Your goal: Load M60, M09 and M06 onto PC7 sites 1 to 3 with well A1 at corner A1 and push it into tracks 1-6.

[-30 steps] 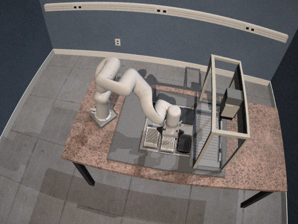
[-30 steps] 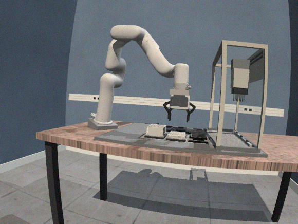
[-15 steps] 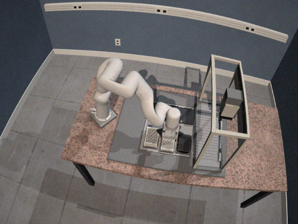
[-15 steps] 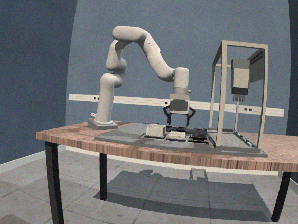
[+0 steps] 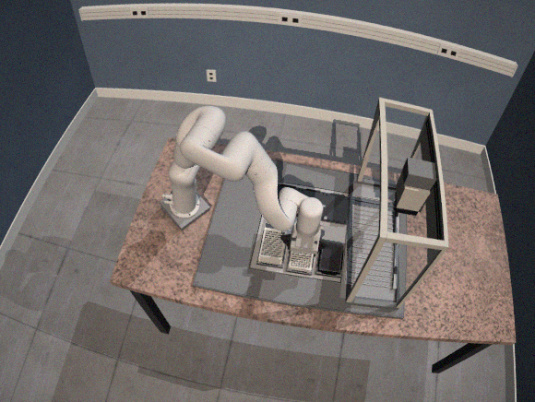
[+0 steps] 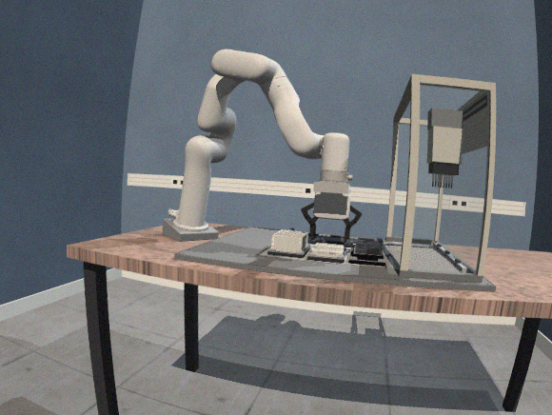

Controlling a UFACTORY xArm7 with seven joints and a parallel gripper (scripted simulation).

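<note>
My gripper [image 6: 330, 234] is open and empty, pointing straight down over the middle nest. Its fingertips hang just above the white 96-well plate M06 [image 6: 327, 250], one to each side; I cannot tell if they touch it. In the overhead view the wrist [image 5: 306, 230] hides most of M06 [image 5: 302, 262]. The white deep-well block M09 [image 5: 271, 245] sits in the left nest and also shows in the side view [image 6: 288, 241]. The black 384-well plate M60 [image 5: 331, 258] sits in the right nest. The dark carrier PC7 [image 5: 328, 204] lies on the apron behind the arm, partly hidden.
The instrument's beige frame [image 5: 406, 203] stands over the loading rails [image 5: 373, 249], right of the nests. A grey pipetting head [image 6: 444, 142] hangs inside the frame. The arm's base [image 5: 185, 206] is at the table's left. I see no lit lamp.
</note>
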